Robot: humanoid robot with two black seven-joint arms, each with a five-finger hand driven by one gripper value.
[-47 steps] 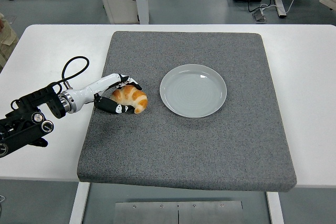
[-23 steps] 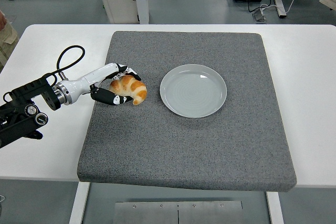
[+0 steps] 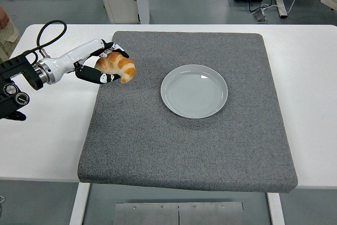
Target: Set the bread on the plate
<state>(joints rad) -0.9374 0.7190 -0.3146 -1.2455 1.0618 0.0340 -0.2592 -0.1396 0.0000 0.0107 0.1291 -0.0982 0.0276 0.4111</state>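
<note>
bread point(image 3: 117, 67): golden-brown crust with a light sheen, uneven and ridged
plate point(image 3: 194, 91): smooth, glossy, pale grey, looks ceramic
mat point(image 3: 184, 146): dark grey, matt, coarse felt-like cloth, centre of the frame
table point(image 3: 47, 135): white, smooth, flat finish
left hand point(image 3: 95, 66): glossy white shell, looks plastic, with black finger segments, upper left
cable point(image 3: 45, 31): black, smooth, rubbery sheath

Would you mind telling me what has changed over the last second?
The left hand, shut on the bread throughout, has carried it up the picture and a little left, away from where it lay on the grey mat. The plate stays put and empty.
</note>
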